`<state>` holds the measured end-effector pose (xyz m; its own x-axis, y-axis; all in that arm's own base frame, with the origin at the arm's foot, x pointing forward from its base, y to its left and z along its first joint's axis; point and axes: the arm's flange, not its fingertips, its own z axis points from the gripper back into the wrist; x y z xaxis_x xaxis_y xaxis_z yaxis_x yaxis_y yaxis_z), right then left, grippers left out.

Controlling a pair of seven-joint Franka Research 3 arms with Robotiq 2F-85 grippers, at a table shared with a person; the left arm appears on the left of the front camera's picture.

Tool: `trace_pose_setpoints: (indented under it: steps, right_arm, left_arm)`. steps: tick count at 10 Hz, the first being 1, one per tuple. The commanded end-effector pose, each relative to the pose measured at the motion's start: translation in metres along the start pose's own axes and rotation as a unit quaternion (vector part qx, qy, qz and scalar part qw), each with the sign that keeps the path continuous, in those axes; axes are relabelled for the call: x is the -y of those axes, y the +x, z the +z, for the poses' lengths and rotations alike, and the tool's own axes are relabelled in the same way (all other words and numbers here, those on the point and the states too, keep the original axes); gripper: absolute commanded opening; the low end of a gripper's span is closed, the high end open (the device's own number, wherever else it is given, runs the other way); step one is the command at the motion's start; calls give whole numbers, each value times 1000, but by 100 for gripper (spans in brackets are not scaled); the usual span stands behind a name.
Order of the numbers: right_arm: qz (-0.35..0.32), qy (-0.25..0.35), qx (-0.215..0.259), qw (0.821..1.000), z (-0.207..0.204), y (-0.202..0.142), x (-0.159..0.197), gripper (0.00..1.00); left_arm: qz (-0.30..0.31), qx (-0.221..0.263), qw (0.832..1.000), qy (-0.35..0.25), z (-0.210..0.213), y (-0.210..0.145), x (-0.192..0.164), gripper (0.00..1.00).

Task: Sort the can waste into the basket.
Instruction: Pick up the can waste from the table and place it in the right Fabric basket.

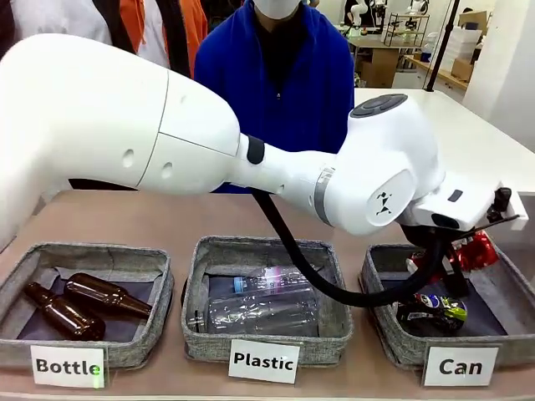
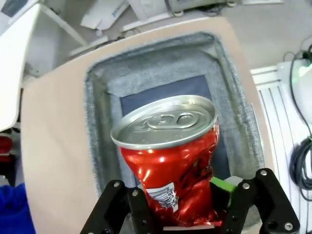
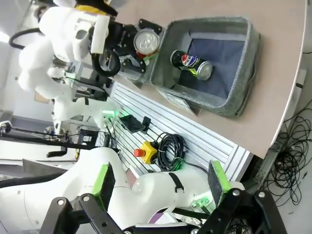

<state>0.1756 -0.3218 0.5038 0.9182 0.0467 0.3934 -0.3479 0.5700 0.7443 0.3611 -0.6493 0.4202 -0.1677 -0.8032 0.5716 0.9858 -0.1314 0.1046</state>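
Front view labels: "Bottle", "Plastic", "Can" basket [image 1: 393, 338] at 4 o'clock.
Left jaws [image 2: 187, 214]: clenched around red can [image 2: 173, 165].
Right jaws [image 3: 161, 190]: released.
Black can [image 1: 432, 307]: inside basket.

- The red can [image 1: 476, 251] is held above the far side of the "Can" basket [image 1: 393, 338] by the left arm.
- The black can [image 1: 430, 309] lies inside that basket.
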Motion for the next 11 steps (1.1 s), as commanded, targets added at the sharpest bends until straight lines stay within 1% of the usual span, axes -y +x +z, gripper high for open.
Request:
trace_pose_setpoints:
  steps: [1, 2, 3, 4, 5, 6, 7, 11]
  right_arm:
    - [-12, 3, 5, 1000, -1, -2, -6, 100]
    - [-12, 3, 5, 1000, -1, -2, -6, 100]
    - [-12, 3, 5, 1000, -1, -2, -6, 100]
    - [-12, 3, 5, 1000, -1, -2, -6, 100]
    - [-12, 3, 5, 1000, -1, -2, -6, 100]
    - [-12, 3, 5, 1000, -1, -2, -6, 100]
    - [-12, 3, 5, 1000, -1, -2, -6, 100]
    - [-12, 3, 5, 1000, -1, -2, -6, 100]
  left_arm:
    - [-10, -10, 1000, -14, -7, -1, 4, 0]
    - [-13, -19, 1000, -2, -8, -1, 3, 0]
    - [-10, -19, 1000, -5, -6, -1, 4, 58]
    - [-14, -18, 1000, -3, -5, -1, 3, 58]
    - [-13, -15, 1000, 0, -3, -1, 3, 100]
    - [-14, -14, 1000, 1, -2, -2, 3, 61]
    - [-18, -7, 1000, -6, 3, -3, 2, 100]
    - [-2, 26, 999, 21, 37, -16, 1, 100]
